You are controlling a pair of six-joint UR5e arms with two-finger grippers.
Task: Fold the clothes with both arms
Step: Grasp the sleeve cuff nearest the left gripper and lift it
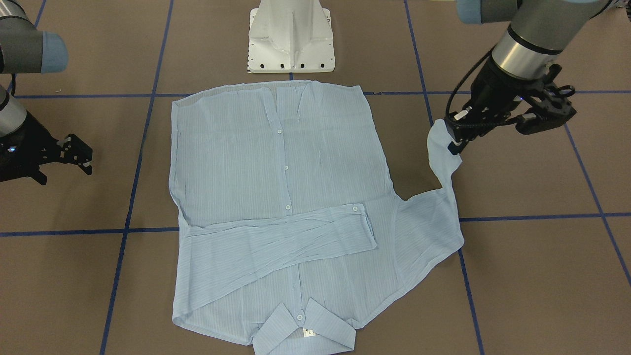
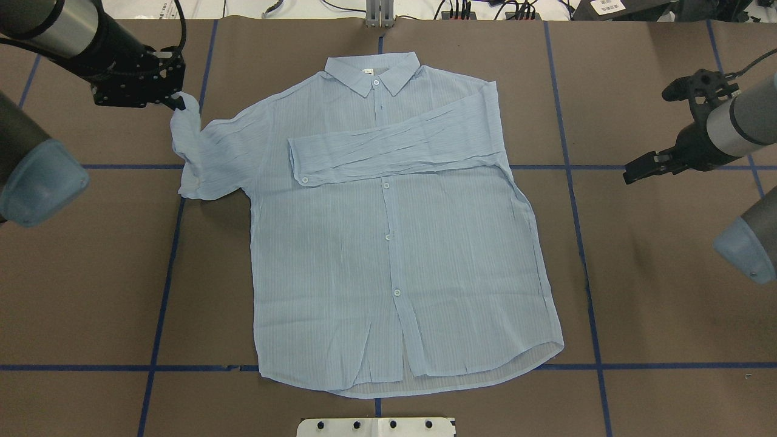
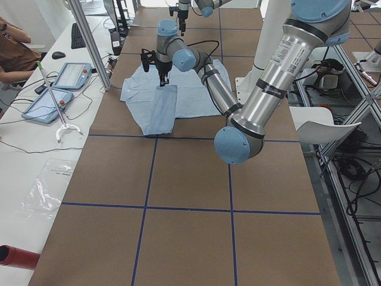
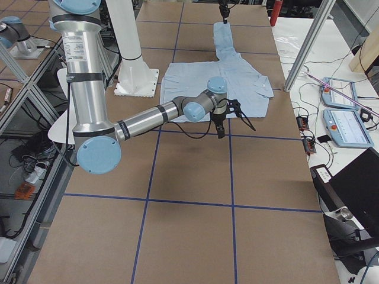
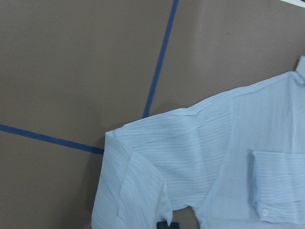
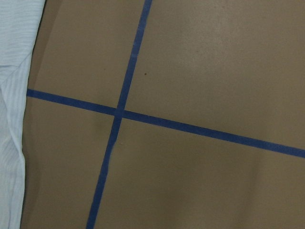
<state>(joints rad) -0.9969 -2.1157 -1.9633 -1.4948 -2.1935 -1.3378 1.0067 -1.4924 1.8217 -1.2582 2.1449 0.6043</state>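
The white base [image 2: 376, 426] of the robot sits at the near edge of the brown worktop [image 2: 655, 291]. Blue tape lines [image 2: 570, 182] cross the worktop and make big squares.

Just past the base lies the shirt [image 2: 388, 243]. It is pale blue with thin stripes. It lies flat with its front side up. Its bottom edge is close to the base. Small white buttons [image 2: 389, 237] run up the middle.

Farther up, the sleeve [image 2: 394, 152] on the robot's right side is folded flat across the chest. Its cuff has one button and rests on the shirt front.

The other sleeve [image 2: 191, 152] sticks out on the robot's left side. Its end bends up off the worktop. The left pincer [image 2: 178, 101] is clenched on the tip of this sleeve and holds it in the air.

The right pincer [image 1: 65, 173] is well apart from the shirt, out on the robot's right side. It hangs over bare worktop with its fingers spread wide, released.

At the far end of the shirt is the collar [image 2: 371, 71]. It lies open and flat. A small white label [image 1: 309, 333] shows inside the neck.
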